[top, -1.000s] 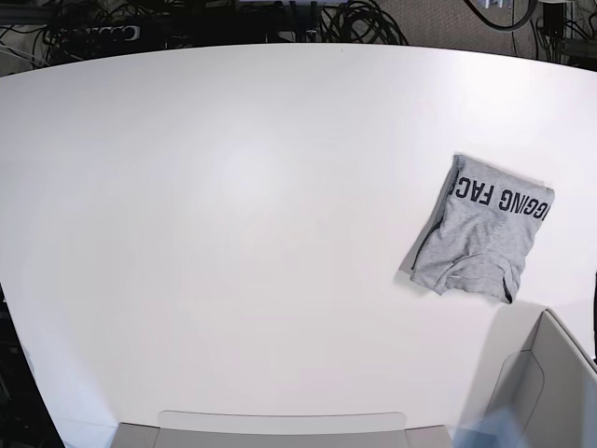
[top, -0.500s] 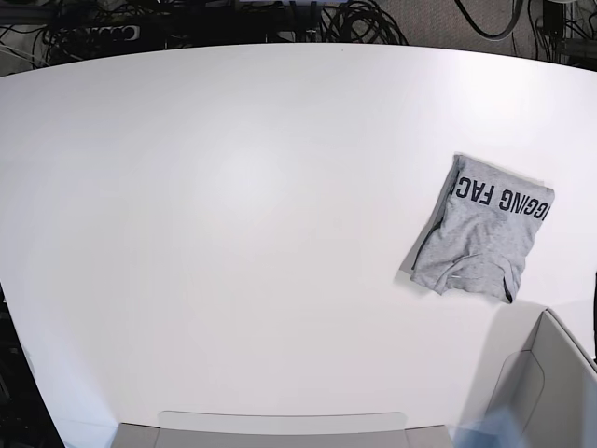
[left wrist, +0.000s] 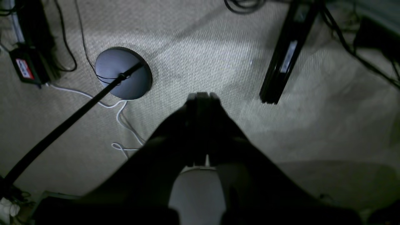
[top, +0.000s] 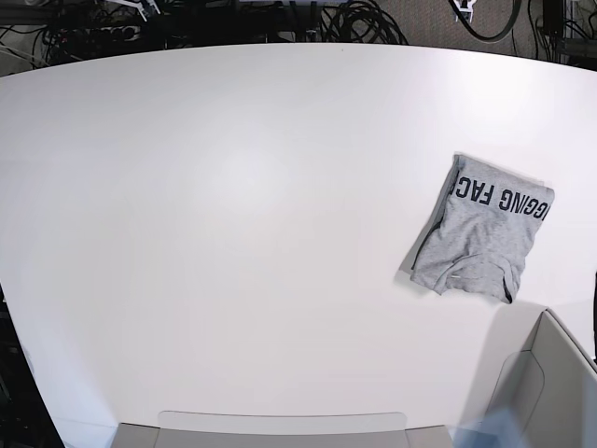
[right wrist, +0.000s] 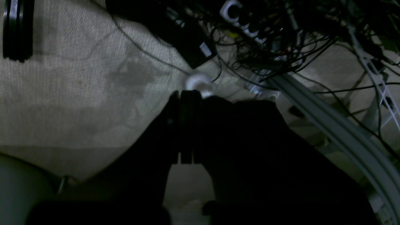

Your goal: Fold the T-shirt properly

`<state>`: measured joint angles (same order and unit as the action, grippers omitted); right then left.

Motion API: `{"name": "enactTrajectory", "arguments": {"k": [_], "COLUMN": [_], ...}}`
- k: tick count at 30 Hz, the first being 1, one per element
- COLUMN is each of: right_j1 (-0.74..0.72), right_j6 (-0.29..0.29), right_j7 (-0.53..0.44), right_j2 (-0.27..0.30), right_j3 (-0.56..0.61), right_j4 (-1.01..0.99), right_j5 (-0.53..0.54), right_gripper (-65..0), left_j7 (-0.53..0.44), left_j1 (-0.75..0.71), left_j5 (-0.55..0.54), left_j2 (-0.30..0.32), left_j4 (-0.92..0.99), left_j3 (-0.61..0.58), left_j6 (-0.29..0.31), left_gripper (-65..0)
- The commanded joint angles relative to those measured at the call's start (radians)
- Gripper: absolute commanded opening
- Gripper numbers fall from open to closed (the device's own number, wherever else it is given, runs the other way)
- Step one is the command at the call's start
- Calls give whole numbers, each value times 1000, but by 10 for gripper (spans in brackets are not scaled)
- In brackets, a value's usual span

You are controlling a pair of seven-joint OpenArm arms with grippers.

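Observation:
The grey T-shirt [top: 483, 233] lies folded into a small rectangle on the right side of the white table [top: 233, 233], black lettering along its far edge. Only small parts of my arms show at the top edge of the base view. In the left wrist view my left gripper [left wrist: 202, 95] hangs shut over carpet, off the table, with nothing between its fingers. My right gripper [right wrist: 186, 92] is likewise shut and empty, above carpet and a tangle of cables. The T-shirt appears in neither wrist view.
A grey box [top: 550, 392] stands at the table's near right corner, and a flat grey edge [top: 280, 429] runs along the near side. Cables [top: 354, 19] lie behind the far edge. A round stand base [left wrist: 123, 73] and a black bar [left wrist: 282, 53] sit on the floor.
The T-shirt has not moved. Small pale shapes have come into sight at the top edge of the base view among the cables.

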<state>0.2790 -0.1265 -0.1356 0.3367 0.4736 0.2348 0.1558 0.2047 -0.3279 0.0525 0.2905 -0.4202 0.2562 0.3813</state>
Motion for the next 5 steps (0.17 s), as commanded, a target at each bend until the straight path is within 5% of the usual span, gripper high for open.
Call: {"name": "enactTrajectory", "arguments": {"k": [1, 5], "right_j1": [10, 21], "right_j6": [-2, 0], "right_j7": [-5, -5], "right_j2": [12, 8], "right_j3": [-3, 0], "right_j4": [-1, 1], "right_j5": [1, 1], "right_gripper": [-650, -650], "left_j7": [-9, -4], "left_j1": [8, 37], "left_j5": [-1, 5], "left_j2": [8, -27], "left_j4": [-3, -3], "left_j3": [-1, -2], "left_j6": [0, 0], "left_gripper": [-650, -650]}}
